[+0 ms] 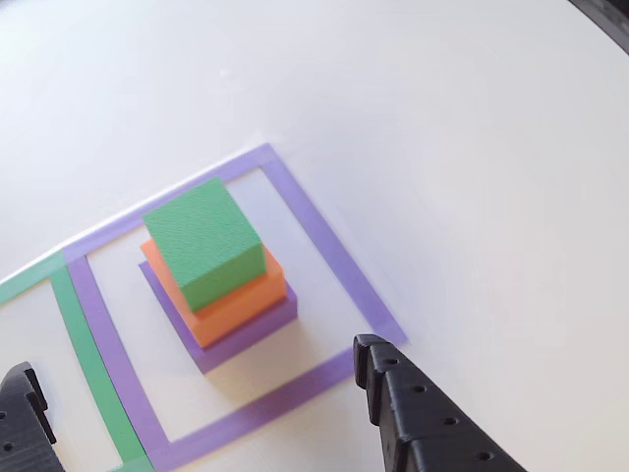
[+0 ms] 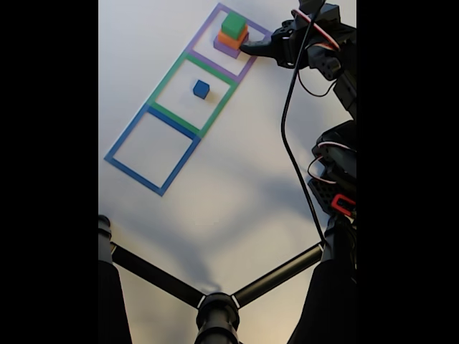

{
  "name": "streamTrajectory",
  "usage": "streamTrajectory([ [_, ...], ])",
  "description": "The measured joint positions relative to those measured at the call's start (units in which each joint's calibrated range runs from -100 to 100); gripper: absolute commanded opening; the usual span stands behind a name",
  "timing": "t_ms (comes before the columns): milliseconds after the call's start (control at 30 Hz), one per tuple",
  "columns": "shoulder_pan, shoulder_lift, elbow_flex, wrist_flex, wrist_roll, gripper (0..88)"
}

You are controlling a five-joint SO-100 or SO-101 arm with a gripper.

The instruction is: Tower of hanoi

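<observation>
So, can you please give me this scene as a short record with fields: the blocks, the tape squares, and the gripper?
stack: green block on orange block on purple block, inside the purple tape square
blue block: alone inside the green tape square
blue tape square: no block inside
gripper: open, near the stack, holding nothing
surface: white table

Arm stretched out, end effector [image 1: 197, 388] spread.
Its two black fingers [image 1: 423, 413] stood wide apart, empty, low over the table.
</observation>
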Motion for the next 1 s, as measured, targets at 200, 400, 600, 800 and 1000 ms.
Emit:
streamTrajectory([
  [200,-2.3,7.4,8.2,-20.4,0.4,42.1],
  [400,-3.2,14.3,11.8,-34.8,0.4,43.1],
  [600,-3.6,22.2,13.3,-45.7,0.4,43.8],
  [800,-3.2,26.8,13.3,-51.8,0.4,44.0],
  [1000,-2.4,35.1,12.2,-58.5,0.4,44.0],
])
